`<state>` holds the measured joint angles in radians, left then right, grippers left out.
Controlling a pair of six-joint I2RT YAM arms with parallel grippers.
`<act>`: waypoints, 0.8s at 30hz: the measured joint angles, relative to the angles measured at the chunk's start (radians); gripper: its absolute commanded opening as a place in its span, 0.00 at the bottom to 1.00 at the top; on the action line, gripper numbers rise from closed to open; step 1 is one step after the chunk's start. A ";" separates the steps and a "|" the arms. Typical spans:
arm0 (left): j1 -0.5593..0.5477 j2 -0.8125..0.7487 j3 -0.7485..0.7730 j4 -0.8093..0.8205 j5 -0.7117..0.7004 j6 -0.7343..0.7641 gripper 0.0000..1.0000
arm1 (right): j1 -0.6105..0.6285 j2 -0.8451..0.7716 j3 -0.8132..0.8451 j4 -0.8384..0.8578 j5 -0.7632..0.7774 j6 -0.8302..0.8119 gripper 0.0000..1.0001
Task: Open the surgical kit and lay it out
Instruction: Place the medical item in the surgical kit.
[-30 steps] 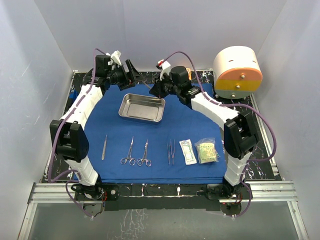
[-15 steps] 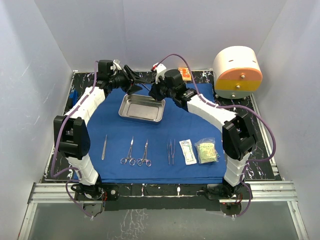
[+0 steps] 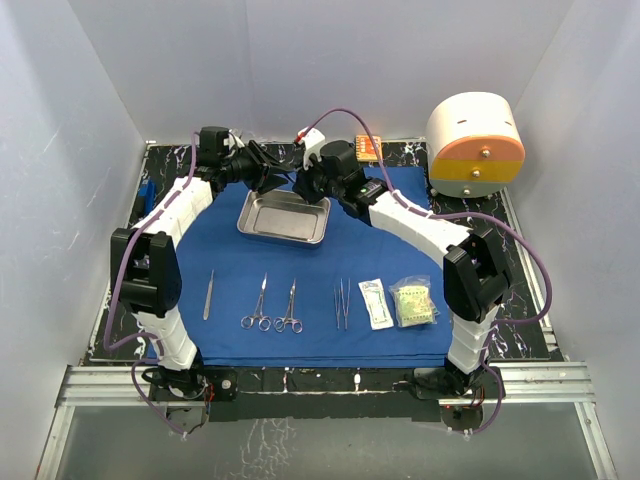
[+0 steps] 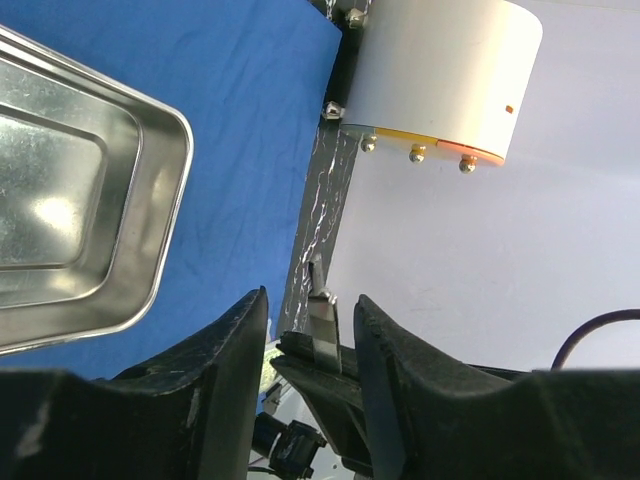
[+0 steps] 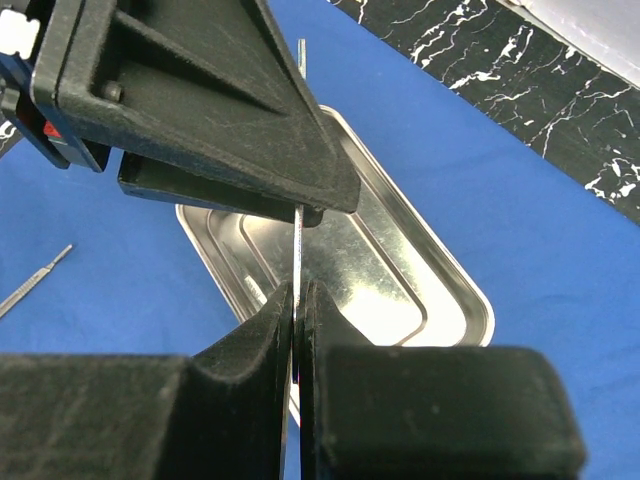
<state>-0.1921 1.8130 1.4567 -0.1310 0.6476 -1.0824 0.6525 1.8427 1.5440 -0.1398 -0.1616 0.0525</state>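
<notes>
The surgical kit lies spread on its royal-blue cloth: a steel tray at the back, then a front row of a slim probe, two ring-handled forceps, tweezers and two packets. Above the tray's far edge my right gripper is shut on a thin flat metal instrument. My left gripper stands open around that same instrument, its fingers a little apart from it on both sides.
A big cream-and-orange cylinder stands at the back right, off the cloth. A small orange box lies behind the right wrist. White walls close in the back and sides; a black marbled table borders the cloth.
My left gripper has swung right to the right gripper and narrowed its jaws around the held instrument. The right gripper has hardly moved, still shut.
</notes>
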 measured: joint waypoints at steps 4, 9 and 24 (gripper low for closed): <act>0.000 0.000 -0.004 -0.004 0.000 -0.008 0.37 | 0.000 0.000 0.000 -0.001 0.013 -0.001 0.00; 0.000 0.000 -0.010 -0.003 0.000 -0.015 0.26 | 0.001 0.000 0.000 -0.008 0.018 -0.003 0.00; -0.001 0.000 -0.019 0.011 0.019 -0.049 0.00 | 0.027 0.003 -0.002 -0.025 0.055 -0.008 0.05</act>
<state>-0.1928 1.8130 1.4372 -0.1204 0.6662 -1.1313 0.6800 1.8462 1.5425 -0.1650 -0.1070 0.0444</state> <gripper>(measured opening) 0.110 0.022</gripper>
